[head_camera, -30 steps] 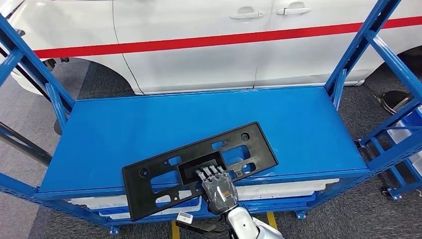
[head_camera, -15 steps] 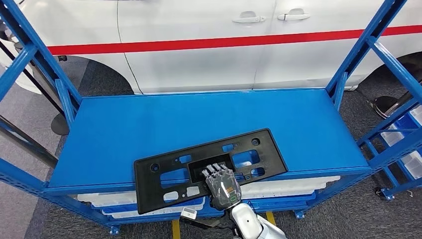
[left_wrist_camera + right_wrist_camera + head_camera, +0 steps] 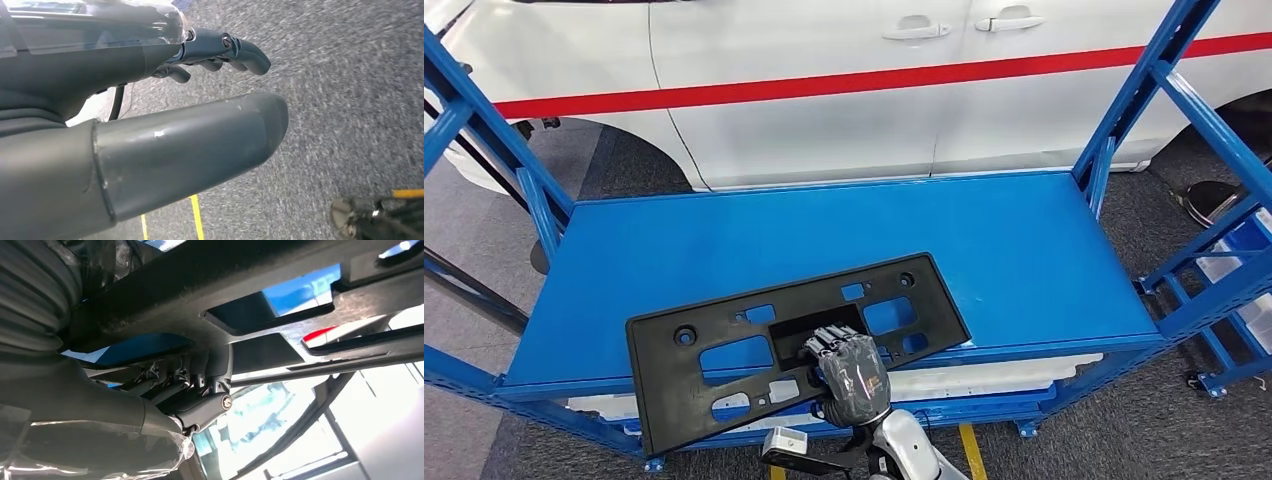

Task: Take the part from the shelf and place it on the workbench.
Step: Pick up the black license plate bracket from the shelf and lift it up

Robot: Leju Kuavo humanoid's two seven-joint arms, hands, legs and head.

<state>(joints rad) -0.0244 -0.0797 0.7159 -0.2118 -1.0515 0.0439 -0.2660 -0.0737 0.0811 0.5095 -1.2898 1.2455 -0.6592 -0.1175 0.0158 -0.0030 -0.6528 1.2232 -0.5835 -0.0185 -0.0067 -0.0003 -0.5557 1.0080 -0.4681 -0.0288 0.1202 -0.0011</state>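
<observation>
A long black plastic plate-holder part (image 3: pixel 724 355) with several cut-outs is held up above the front edge of the blue shelf (image 3: pixel 844 230), its left end hanging out past the edge. My right hand (image 3: pixel 849 375) grips the part at its near middle, fingers hooked into the central recess. From underneath, in the right wrist view, the part (image 3: pixel 300 300) spans the frame and my right hand's fingers (image 3: pixel 200 385) curl against its rib. My left hand (image 3: pixel 215 50) hangs over grey floor, fingers loosely curled, holding nothing.
A white car with a red stripe (image 3: pixel 844 80) stands right behind the shelf. Blue uprights (image 3: pixel 1144 90) frame the shelf at both ends. White bins (image 3: pixel 984 380) sit on the tier below. Another blue rack (image 3: pixel 1224 290) stands at the right. Yellow floor tape (image 3: pixel 969 445) runs beneath.
The part, held by my right hand, has shifted left and toward me, with more of its left end past the shelf's front edge. The head view has swayed sideways between frames.
</observation>
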